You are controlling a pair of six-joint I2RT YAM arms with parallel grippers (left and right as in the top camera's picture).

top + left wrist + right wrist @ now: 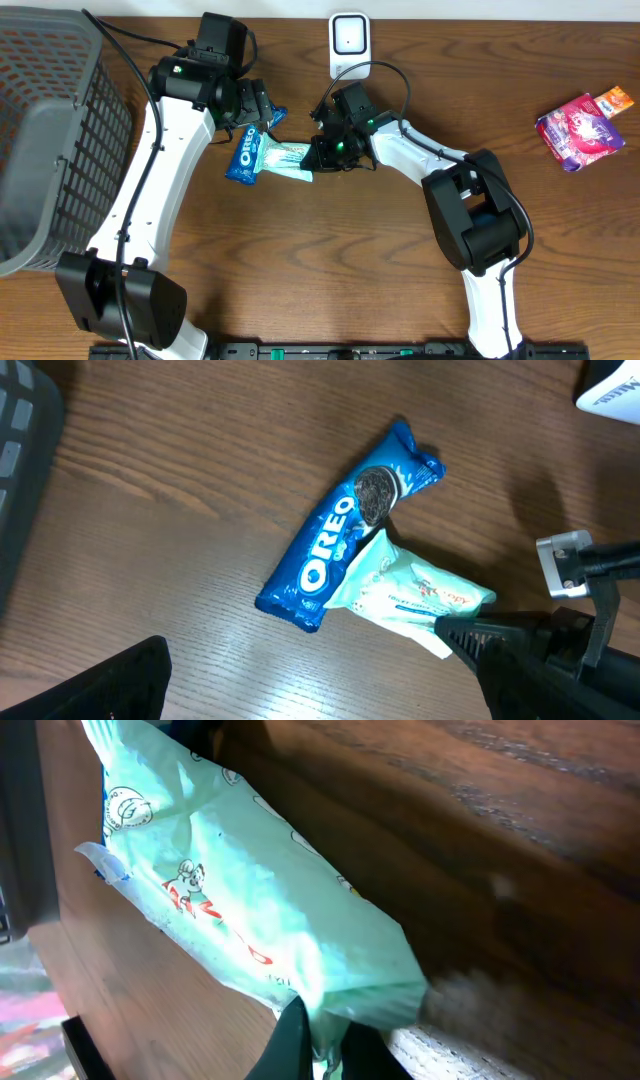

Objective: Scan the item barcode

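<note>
Four packs, the Oreo pack (243, 153), mint-green pack (286, 158), pink pack (580, 131) and orange pack, share a dark wooden worktop (340, 270) with one basket (62, 120) and one scanner (348, 41). The right claw (322, 155) clamps the mint-green pack's end. The left claw (260, 112) gapes wide.

Light fell evenly and softly from above, leaving only faint shadows on the wooden table (300, 270). The Oreo pack (335, 535) carried mild glare on its foil. Close in the right wrist view, the mint-green packet (250, 910) was blurred (its print barely legible).

OREO, white letters, on blue wrapper (330, 540); print on mint packet (410, 595) illegible.
</note>
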